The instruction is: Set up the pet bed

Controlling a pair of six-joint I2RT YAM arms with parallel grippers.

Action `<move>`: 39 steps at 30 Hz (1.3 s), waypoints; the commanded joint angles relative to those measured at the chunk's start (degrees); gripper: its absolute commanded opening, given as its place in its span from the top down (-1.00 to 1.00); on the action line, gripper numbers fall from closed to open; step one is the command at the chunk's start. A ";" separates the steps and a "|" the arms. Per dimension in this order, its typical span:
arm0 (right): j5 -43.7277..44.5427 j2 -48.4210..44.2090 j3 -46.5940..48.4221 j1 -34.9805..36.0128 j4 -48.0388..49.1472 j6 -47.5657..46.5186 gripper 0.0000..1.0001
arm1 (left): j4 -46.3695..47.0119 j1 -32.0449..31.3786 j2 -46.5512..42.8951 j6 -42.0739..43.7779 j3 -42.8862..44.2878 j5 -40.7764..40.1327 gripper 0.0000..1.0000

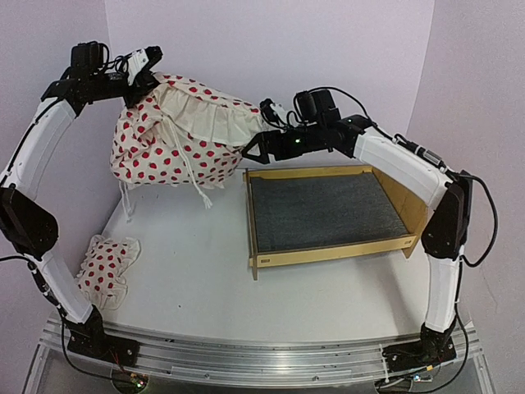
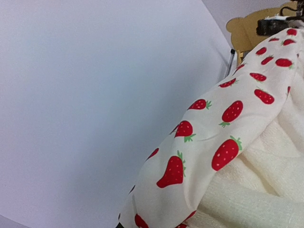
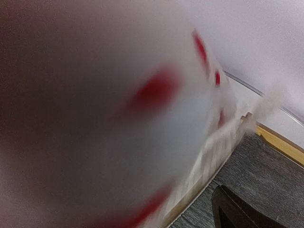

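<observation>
1. The pet bed (image 1: 328,246) stands on the right half of the bench (image 1: 205,295), with its grey mattress (image 1: 324,212) bare and its taller headboard (image 1: 408,205) on the right.
2. The left arm (image 1: 33,139) reaches high at the back left. The left jaws are closed on the top edge of a cream cloth (image 1: 172,139) printed with red strawberries, and the cloth hangs from them in a bunch above the bench.
3. The cloth's ruffled edge (image 1: 217,119) stretches toward the right arm (image 1: 394,160).
4. The right jaws stand wide open and hold nothing. They sit just beside the ruffle, above the bed's back left corner.
5. In the right wrist view the cloth (image 3: 109,109) fills most of the picture as a blur, with the mattress (image 3: 266,175) below it.
6. A small strawberry-print pillow (image 1: 105,269) lies on the bench at the front left, well apart from the bed.
</observation>
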 commanded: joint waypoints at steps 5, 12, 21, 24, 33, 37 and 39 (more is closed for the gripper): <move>-8.86 -5.36 -6.92 0.45 10.59 2.68 -0.95 | -3.46 -3.68 1.39 -2.65 3.28 4.14 1.00; -5.49 -12.81 -16.28 0.37 10.79 -2.33 -0.74 | -1.09 -7.20 3.21 -4.73 5.46 5.79 1.00; 5.52 -9.97 -11.82 -3.25 11.60 -1.78 0.25 | 10.11 -8.38 8.72 -11.31 7.90 10.70 1.00; 8.20 -7.51 -7.82 -6.05 13.09 -2.57 0.72 | 18.65 -8.48 11.92 -14.19 7.24 11.64 1.00; 20.76 -1.12 7.85 -16.04 14.82 -14.37 1.00 | 43.44 -12.82 27.12 -24.35 18.86 9.52 1.00; 20.27 -3.29 6.43 -19.64 15.12 -19.63 1.00 | 48.47 -16.95 30.75 -22.44 21.99 9.59 1.00; 20.25 -6.24 2.19 -20.69 15.11 -21.80 1.00 | 48.29 -18.18 31.43 -22.38 21.24 10.71 1.00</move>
